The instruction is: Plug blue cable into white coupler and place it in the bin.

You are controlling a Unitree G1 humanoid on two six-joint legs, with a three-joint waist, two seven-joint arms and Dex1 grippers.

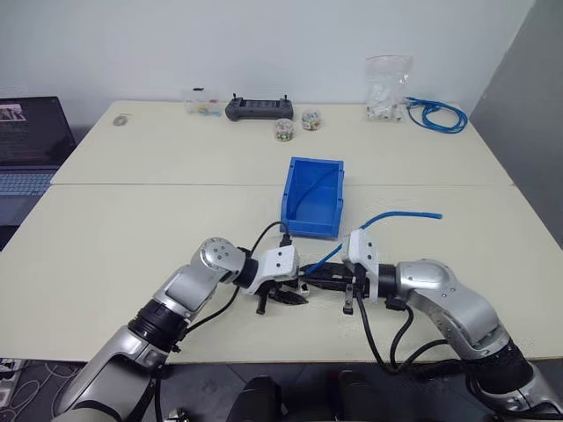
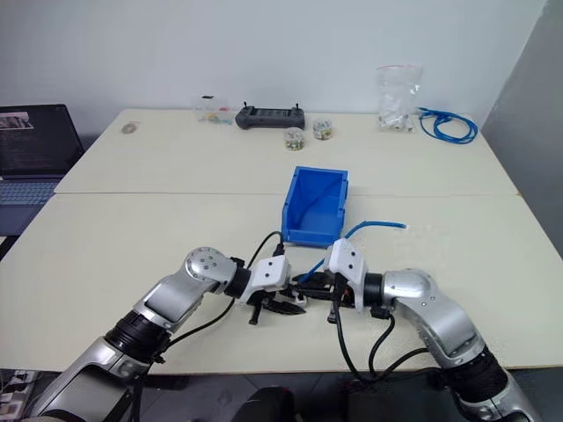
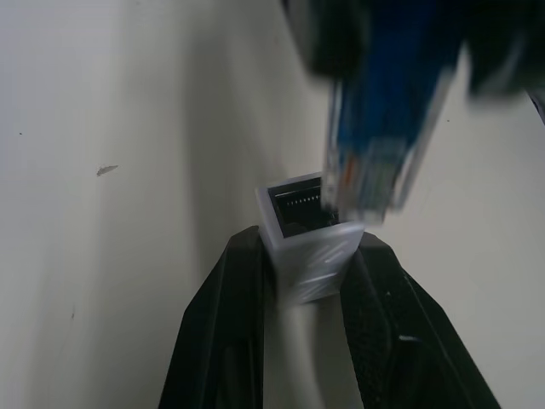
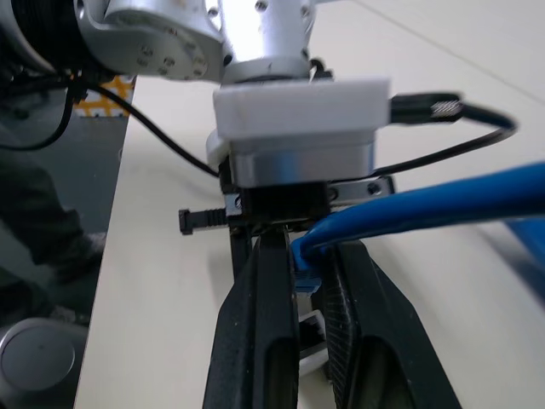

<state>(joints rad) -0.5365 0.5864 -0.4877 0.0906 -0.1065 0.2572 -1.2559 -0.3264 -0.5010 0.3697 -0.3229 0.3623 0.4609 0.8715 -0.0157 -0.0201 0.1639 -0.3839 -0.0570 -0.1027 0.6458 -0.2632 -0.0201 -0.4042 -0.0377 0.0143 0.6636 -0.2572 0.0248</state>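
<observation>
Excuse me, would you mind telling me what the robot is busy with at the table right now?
It is joining a cable to a coupler. The left hand is shut on the white coupler, socket facing outward. The right hand is shut on the blue cable near its plug, which hangs just at the socket's mouth, not yet pushed in. The blue bin stands just beyond the hands.

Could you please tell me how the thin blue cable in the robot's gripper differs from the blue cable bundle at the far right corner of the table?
The thin light-blue cable runs as a single strand, its clear plug pinched in the right gripper; the looped blue cable bundle lies coiled and untouched. The single strand sits near the table's front, the bundle at the far edge beside a clear plastic bag. Both are blue.
</observation>
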